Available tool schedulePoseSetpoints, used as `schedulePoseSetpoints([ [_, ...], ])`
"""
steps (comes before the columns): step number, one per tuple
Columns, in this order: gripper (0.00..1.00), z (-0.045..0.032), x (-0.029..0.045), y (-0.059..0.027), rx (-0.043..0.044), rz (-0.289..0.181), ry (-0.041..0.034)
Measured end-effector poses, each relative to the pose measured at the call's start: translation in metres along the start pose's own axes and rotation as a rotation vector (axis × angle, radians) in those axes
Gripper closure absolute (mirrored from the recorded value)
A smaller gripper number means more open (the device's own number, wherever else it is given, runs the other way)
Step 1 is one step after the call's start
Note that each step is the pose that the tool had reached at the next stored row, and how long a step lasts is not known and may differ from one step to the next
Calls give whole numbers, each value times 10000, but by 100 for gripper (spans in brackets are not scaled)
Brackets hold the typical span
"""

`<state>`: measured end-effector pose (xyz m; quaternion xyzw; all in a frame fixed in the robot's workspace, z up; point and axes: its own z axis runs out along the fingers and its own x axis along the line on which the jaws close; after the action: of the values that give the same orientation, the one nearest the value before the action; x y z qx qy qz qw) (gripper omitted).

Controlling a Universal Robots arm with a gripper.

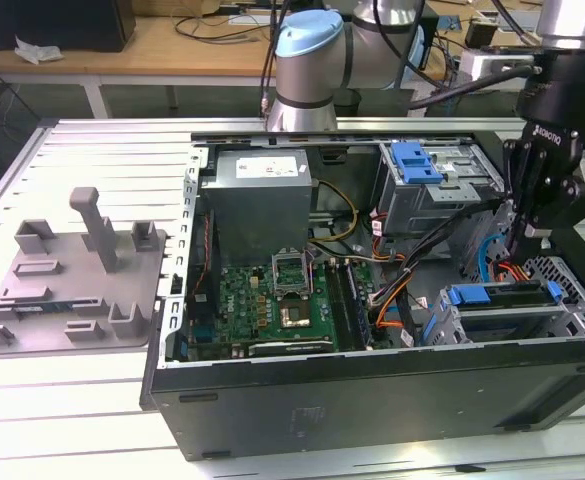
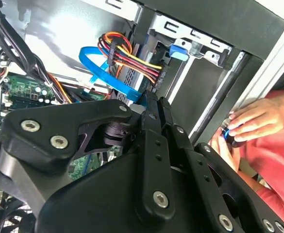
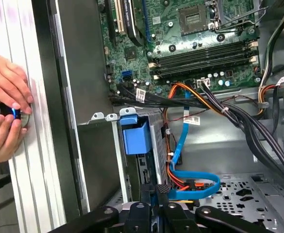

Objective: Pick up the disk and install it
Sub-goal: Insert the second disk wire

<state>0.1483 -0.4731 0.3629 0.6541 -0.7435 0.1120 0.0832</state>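
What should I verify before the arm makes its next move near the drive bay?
1. Claw is nearly shut, most likely with something between its tips: not ok.
2. Disk sits in the bay; whether it is fully seated: cannot tell.
3. Blue cable loops right beside the claw: not ok.
4. Person's hands are at the case's outer wall: not ok.
5. Case is open and the bay is uncovered: ok.
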Motion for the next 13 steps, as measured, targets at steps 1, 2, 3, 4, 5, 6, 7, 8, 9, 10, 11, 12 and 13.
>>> schedulePoseSetpoints([
  [1, 84, 3, 10, 4, 4, 6, -84],
  [2, 84, 8, 30, 12, 16, 20, -266],
  [3, 84, 10, 40, 15, 23, 29, -372],
  [4, 84, 13, 51, 19, 29, 37, -480],
  [5, 84, 17, 66, 25, 31, 47, -635],
  [6, 84, 22, 85, 30, 31, 56, -788],
  [7, 84, 26, 100, 34, 31, 64, -917],
  [8, 84, 30, 113, 38, 30, 70, -1019],
  [9, 84, 34, 127, 41, 29, 76, -1124],
  [10, 84, 37, 141, 44, 26, 81, -1213],
  [11, 84, 43, 163, 48, 22, 88, -1338],
  [12, 84, 50, 190, 50, 20, 95, -1454],
  [13, 84, 60, 221, 50, 25, 103, -1574],
])
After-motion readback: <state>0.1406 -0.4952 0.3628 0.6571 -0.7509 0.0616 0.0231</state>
